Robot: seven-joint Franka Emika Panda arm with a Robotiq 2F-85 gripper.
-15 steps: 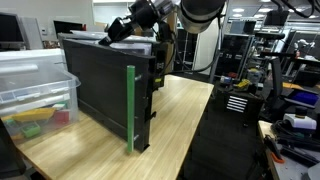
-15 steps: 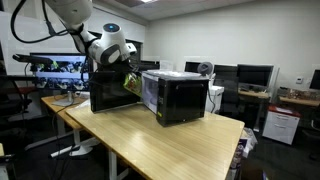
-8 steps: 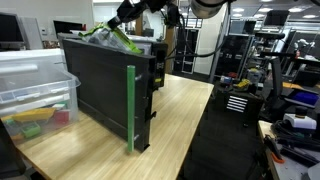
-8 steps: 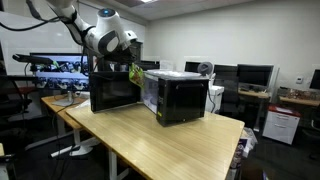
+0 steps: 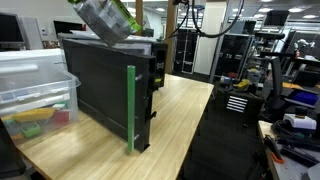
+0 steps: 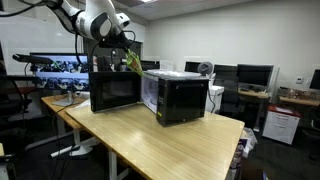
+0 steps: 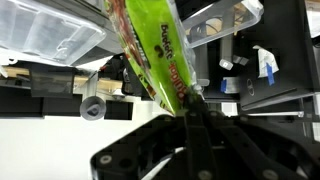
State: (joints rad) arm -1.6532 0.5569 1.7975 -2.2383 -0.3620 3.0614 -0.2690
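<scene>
My gripper is shut on the upper end of a green snack bag with red lettering. The bag stretches away from the fingers in the wrist view. In an exterior view the bag hangs with its lower end near the top of a black microwave, showing its silvery side. In an exterior view the gripper is above the microwave's open door, with the bag dangling beside the microwave. The bag touches neither.
The microwave stands on a wooden table. A clear plastic bin with coloured items sits at the table's near end. Desks, monitors and chairs surround the table.
The arm has risen and swung, carrying the bag from beside the microwave's upper edge to just above it. The gripper stayed shut on the bag.
</scene>
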